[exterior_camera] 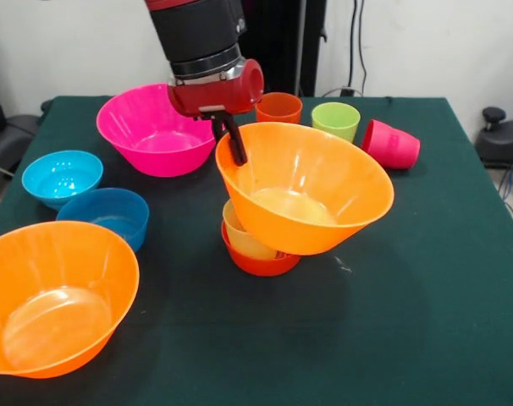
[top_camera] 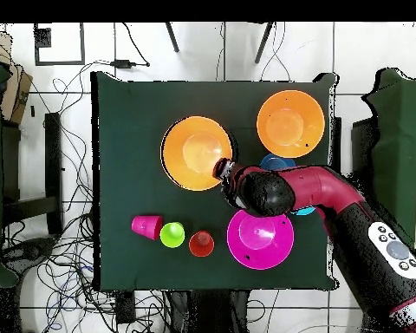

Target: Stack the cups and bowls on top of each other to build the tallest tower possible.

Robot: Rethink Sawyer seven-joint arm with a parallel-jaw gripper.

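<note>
My gripper (exterior_camera: 231, 139) is shut on the back-left rim of a large orange bowl (exterior_camera: 316, 194); one finger (exterior_camera: 238, 150) shows inside the rim. The bowl tilts and is held over the ribbed pale yellow cup (exterior_camera: 242, 237), which stands in the small red-orange bowl (exterior_camera: 261, 264) at the table's middle. In the overhead view the gripper (top_camera: 222, 169) is at the edge of that bowl (top_camera: 196, 153), which hides the cup and small bowl. The second large orange bowl (exterior_camera: 53, 300) sits front left. The magenta bowl (exterior_camera: 151, 131) is back left.
The light blue bowl (exterior_camera: 62, 178) and darker blue bowl (exterior_camera: 104, 216) sit at the left. The orange cup (exterior_camera: 278, 107) and lime green cup (exterior_camera: 335, 120) stand upright at the back. The red-pink cup (exterior_camera: 390, 144) lies on its side at back right.
</note>
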